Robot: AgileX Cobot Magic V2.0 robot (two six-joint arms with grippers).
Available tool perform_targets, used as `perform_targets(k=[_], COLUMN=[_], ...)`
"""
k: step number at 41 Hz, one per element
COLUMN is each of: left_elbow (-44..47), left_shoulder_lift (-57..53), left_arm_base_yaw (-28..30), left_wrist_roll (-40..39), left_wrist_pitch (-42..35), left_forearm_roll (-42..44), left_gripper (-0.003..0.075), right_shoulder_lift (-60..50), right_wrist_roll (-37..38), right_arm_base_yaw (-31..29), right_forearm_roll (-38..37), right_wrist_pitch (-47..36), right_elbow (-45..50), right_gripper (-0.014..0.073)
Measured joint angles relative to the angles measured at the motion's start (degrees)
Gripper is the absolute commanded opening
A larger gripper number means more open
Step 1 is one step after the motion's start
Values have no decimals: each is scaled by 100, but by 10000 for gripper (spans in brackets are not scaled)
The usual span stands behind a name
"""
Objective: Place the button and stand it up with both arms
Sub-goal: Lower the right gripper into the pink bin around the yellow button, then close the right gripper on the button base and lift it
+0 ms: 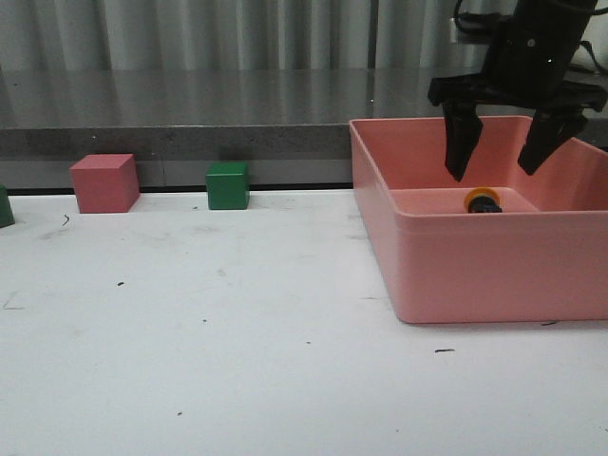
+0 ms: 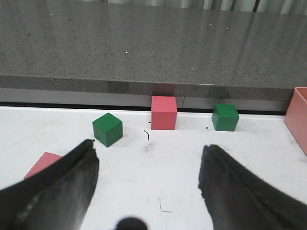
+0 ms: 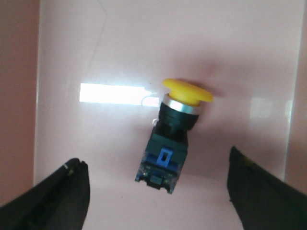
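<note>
Button (image 3: 173,136): on its side in pink bin (image 1: 456,275), directly beneath right gripper (image 1: 503,157), jaws wide and empty, straddling its long axis; left gripper (image 2: 148,184) open, empty, far off.

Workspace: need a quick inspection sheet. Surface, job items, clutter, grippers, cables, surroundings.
Surface: white table, scuffed, small dark specks.
Job items: button lying on its side on the floor of the pink bin, not grasped.
Clutter: red cube and green cube at the table's far edge; left wrist view shows more cubes.
Grippers: right gripper open, over the button; left gripper open, holding nothing.
Cables: black cable on the right arm.
Surroundings: grey ledge, curtain behind.
</note>
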Motion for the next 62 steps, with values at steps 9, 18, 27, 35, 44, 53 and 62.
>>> perform_targets(k=[9,18,27,35,44,53,62], left_elbow=[0,0,0,0,0,0,0], left_shoulder_lift=[0,0,0,0,0,0,0], left_arm_base_yaw=[0,0,0,0,0,0,0], left_wrist_roll=[0,0,0,0,0,0,0], left_wrist_pitch=[0,0,0,0,0,0,0], left_forearm_roll=[0,0,0,0,0,0,0], left_gripper=[438,438,438,438,438,438,438], right_shoulder_lift=[686,1064,1103,1103,837,333,-289], right_wrist_roll=[229,304,304,318,318,318,351], right_arm_base_yaw=[0,0,0,0,0,213,770], right_forearm_roll=[-125,-253,-253,-242,-211,-135,137], right_wrist_pitch=[227,312,376,424,639,807,879], right_elbow=[-552,-717,-765,-778,-778,-778,-778], right_gripper=[600,582,279,225,225,225,225])
